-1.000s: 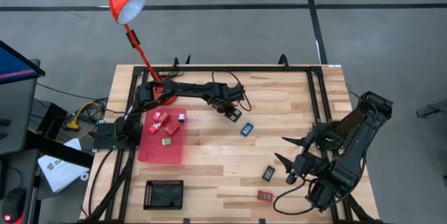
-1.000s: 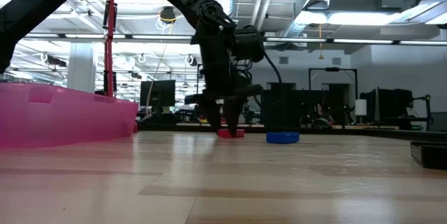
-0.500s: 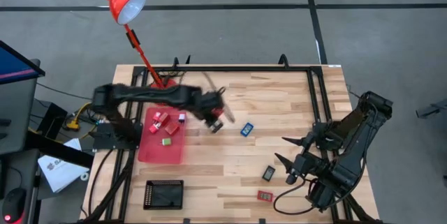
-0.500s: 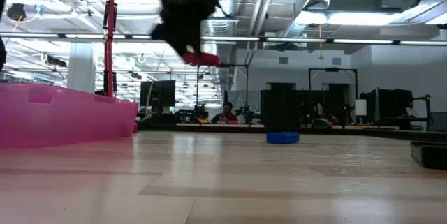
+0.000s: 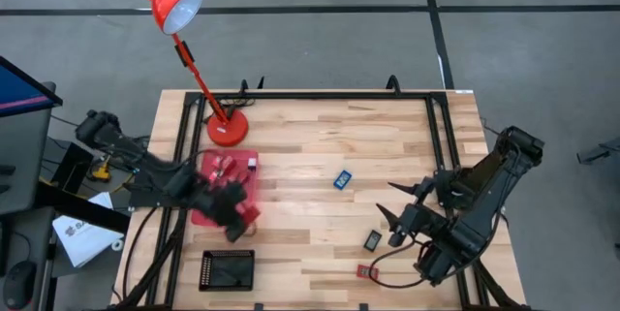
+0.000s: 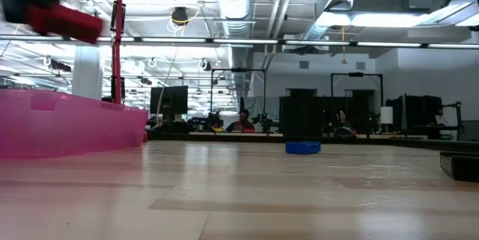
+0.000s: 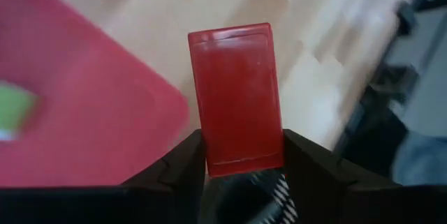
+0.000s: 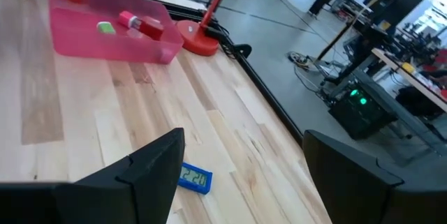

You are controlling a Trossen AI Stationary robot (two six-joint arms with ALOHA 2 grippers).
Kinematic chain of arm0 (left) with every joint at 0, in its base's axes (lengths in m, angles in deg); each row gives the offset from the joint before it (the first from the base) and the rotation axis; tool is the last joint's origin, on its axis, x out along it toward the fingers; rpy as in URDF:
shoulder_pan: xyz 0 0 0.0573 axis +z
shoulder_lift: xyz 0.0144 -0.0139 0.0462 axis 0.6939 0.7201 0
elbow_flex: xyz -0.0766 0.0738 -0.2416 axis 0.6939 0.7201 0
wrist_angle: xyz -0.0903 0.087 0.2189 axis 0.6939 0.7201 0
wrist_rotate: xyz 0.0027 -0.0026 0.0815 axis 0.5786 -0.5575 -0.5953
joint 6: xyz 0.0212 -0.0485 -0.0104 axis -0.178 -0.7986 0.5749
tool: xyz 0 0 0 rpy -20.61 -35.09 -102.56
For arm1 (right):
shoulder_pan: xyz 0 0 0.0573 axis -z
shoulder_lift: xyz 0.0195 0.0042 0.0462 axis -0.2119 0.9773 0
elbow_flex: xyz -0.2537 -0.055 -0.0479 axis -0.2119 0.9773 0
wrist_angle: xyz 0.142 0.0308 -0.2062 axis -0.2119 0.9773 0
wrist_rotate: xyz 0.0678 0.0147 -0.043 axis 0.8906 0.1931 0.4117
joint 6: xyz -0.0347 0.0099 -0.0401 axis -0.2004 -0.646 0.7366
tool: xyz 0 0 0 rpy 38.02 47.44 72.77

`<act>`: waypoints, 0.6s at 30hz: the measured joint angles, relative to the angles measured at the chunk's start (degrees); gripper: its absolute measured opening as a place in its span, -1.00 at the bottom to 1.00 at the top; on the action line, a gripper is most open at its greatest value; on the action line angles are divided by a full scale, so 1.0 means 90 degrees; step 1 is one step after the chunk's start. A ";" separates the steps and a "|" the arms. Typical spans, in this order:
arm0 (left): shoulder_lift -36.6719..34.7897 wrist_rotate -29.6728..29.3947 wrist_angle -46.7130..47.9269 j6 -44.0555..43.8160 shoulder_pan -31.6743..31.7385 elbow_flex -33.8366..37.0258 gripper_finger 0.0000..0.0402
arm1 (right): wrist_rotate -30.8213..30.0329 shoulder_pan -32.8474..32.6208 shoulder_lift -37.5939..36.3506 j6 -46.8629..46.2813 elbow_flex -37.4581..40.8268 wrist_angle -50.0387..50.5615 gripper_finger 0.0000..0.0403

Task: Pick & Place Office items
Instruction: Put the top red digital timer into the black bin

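Left hand over the red tray — pinching a red piece.
Right hand waits spread, above the tabletop.

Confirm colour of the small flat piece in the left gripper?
Red; the flat rectangular piece shows best in the left wrist view, clamped by the left gripper.

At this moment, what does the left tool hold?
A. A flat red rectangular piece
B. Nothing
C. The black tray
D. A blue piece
A: in the left wrist view the left tool is shut on a flat red piece, above the edge of the red tray.
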 joint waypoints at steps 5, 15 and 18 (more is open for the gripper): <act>-0.0162 -0.0235 -0.0680 -0.0944 -0.1185 0.0507 -0.19 | 0.0002 0.0219 0.0001 -0.0192 0.0000 -0.0050 0.42; 0.0158 -0.0875 -0.1634 -0.2371 -0.2917 0.0709 -0.17 | 0.0007 0.0586 -0.0002 -0.0239 0.0000 -0.0219 0.42; 0.0439 -0.1112 -0.2073 -0.2405 -0.3202 0.0709 -0.19 | 0.0010 0.0633 -0.0002 -0.0237 0.0000 -0.0239 0.42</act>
